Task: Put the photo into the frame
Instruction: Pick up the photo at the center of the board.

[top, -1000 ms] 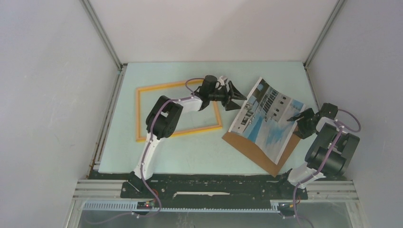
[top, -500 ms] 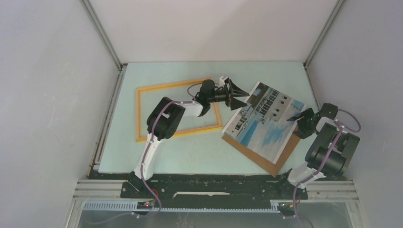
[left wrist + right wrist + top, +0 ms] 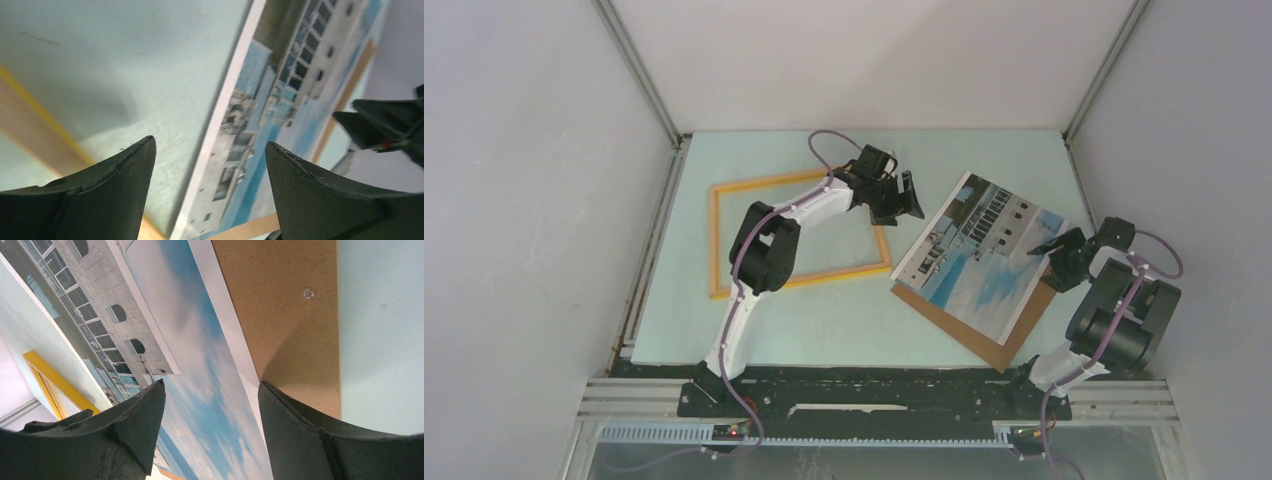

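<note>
Your right gripper (image 3: 1042, 247) hangs released over the right edge of the photo (image 3: 979, 265), which lies face up on the backing board (image 3: 986, 340). Off its far-left corner your left gripper (image 3: 907, 207) hovers spread, empty. The frame (image 3: 716, 240) lies left of it.

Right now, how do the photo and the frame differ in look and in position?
The frame is only a thin yellow-orange rim; the photo is a full print of sky and buildings. The frame lies directly on the table, left; the photo lies right, on a brown backing board, turned more askew. Both are rectangular.
</note>
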